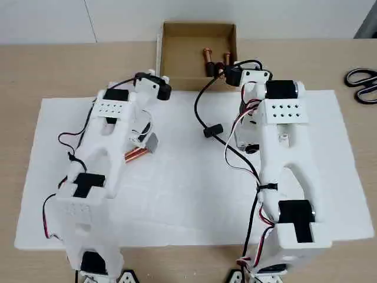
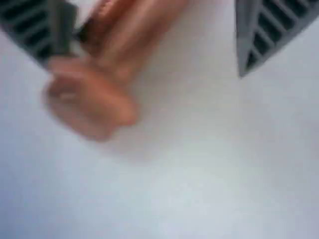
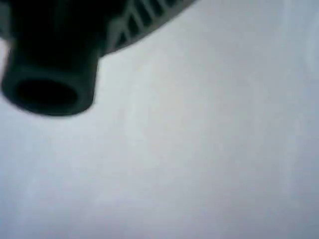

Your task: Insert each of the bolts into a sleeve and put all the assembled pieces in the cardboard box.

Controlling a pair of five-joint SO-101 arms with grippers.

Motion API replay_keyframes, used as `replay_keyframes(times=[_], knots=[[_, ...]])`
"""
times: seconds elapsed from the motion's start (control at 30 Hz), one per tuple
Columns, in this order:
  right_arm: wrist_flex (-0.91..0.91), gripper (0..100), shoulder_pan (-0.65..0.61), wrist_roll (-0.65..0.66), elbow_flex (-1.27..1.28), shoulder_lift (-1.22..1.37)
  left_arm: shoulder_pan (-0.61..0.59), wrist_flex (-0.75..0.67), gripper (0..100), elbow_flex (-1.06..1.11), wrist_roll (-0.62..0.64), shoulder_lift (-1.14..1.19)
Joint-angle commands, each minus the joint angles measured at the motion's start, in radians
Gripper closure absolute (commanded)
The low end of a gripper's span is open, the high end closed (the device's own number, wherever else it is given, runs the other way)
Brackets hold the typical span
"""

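Left gripper (image 2: 152, 59): spread wide, low over the white sheet (image 1: 177, 194). One finger (image 2: 37, 27) touches the copper bolt (image 2: 94, 74); the other stands well apart from it. You have nothing pinched on this side. In the high view the bolt (image 1: 136, 154) lies on the sheet just beside the left arm's tip.

Right gripper (image 1: 250, 145): pinching a black sleeve (image 3: 50, 74), with its open bore turned toward your wrist camera and a ribbed grey finger (image 3: 144, 20) right against it. It hangs above the sheet, right of the sheet's middle.

A black tie sits between the two arms, fastened to the right arm's black cable.

The cardboard box (image 1: 171, 56) sits at the far edge of the sheet. Three assembled pieces (image 1: 217, 62) lie side by side in its right half.

Scissors (image 1: 362, 84) rest on the table (image 1: 35, 71), far right, off the sheet.
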Motion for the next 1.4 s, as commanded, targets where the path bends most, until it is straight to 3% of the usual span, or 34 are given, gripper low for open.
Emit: replay_keyframes(times=[0.0, 0.6, 0.83, 1.37], knots=[[0.01, 99.5, 0.005, 0.009, -0.049, -0.061, -0.012, -0.015, 88, -0.048, 0.008, 0.025], [0.01, 99.5, 0.004, 0.008, -0.048, -0.059, 0.009, 0.015, 88, -0.148, 0.109, 0.038], [0.01, 99.5, 0.001, 0.008, -0.048, -0.059, 0.011, 0.114, 88, -0.186, 0.11, 0.041], [-0.022, 99.5, 0.002, 0.008, 0.057, -0.061, 0.087, 0.149, 88, -0.223, 0.11, 0.038]])
